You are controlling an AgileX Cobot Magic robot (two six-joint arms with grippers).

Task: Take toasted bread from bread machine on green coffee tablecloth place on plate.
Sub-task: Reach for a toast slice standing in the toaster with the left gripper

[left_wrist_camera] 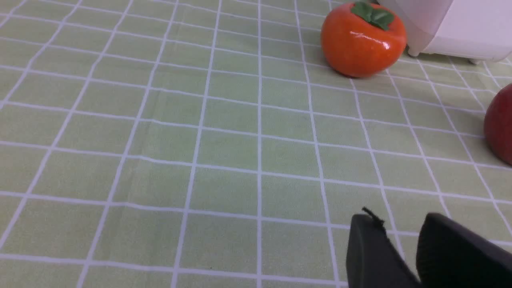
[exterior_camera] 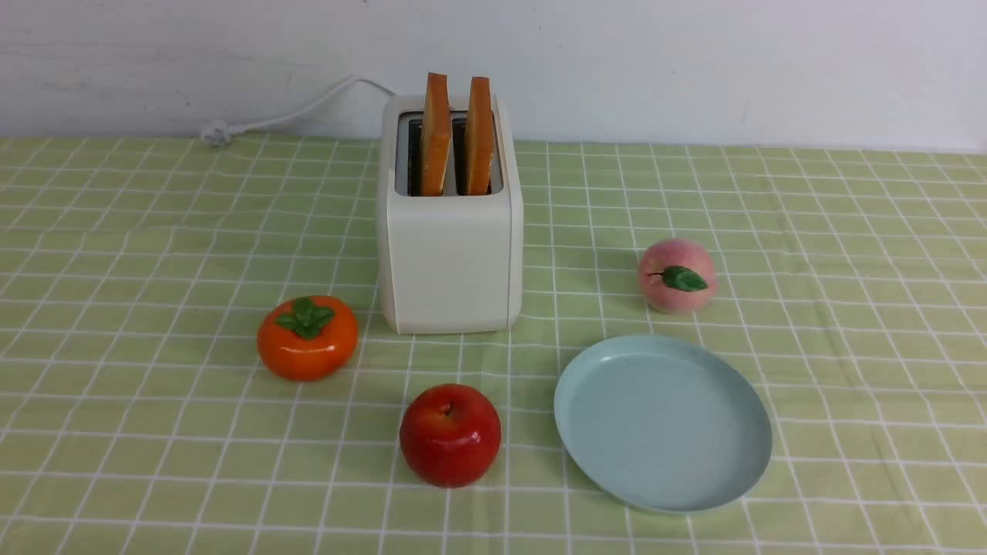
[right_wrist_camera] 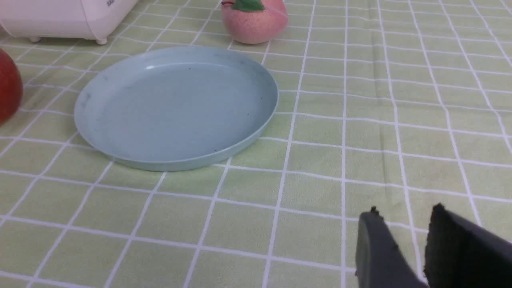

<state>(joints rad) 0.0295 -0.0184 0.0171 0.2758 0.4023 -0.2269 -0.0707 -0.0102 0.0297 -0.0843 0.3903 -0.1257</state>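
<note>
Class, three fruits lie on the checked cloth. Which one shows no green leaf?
The glossy red apple, nearest the camera. The orange persimmon carries a green leafy cap and the pink peach a single green leaf.

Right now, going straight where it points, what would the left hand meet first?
The left hand probably meets bare tablecloth, since it seems tilted down; if level, the orange persimmon. Depth is unclear.

Perhaps lab setup: checked cloth point(exterior_camera: 154, 231), bare wall point(exterior_camera: 694, 62) (plastic-looking apple point(exterior_camera: 450, 435)).
</note>
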